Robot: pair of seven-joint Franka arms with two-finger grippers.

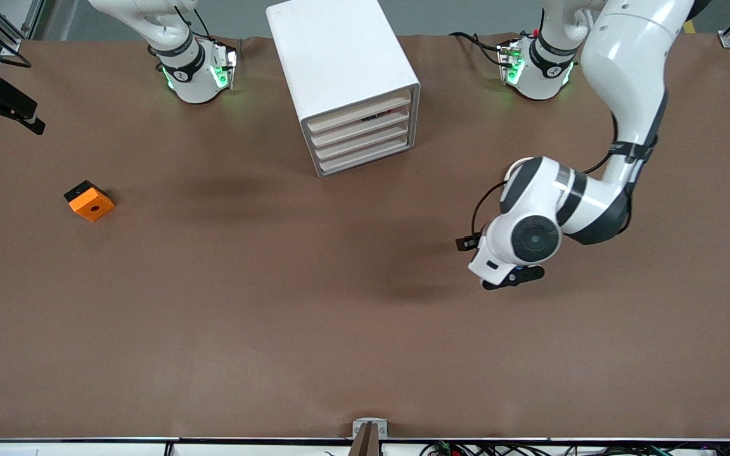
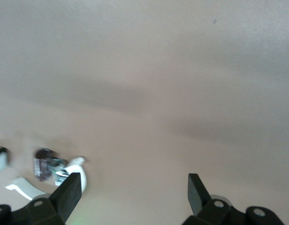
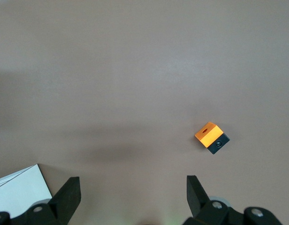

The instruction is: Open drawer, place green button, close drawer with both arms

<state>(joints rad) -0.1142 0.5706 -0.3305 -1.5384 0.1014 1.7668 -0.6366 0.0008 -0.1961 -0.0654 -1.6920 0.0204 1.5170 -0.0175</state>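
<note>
The white cabinet [image 1: 339,57] stands at the robots' side of the table, and its four cream-fronted drawers [image 1: 365,136] all look pushed in. A small dark speck shows in the gap of the top drawer [image 1: 374,116]; I cannot tell what it is. The button is not in view. My left gripper [image 1: 511,277] hangs open and empty low over the bare mat toward the left arm's end; it also shows in the left wrist view [image 2: 133,183]. My right gripper [image 3: 133,183] is open and empty, high over the mat, at the left edge of the front view.
An orange square block [image 1: 89,201] lies toward the right arm's end and shows in the right wrist view [image 3: 211,137], as does a corner of the cabinet [image 3: 18,192]. A small black clip with a white curved band [image 2: 50,169] lies beside my left gripper.
</note>
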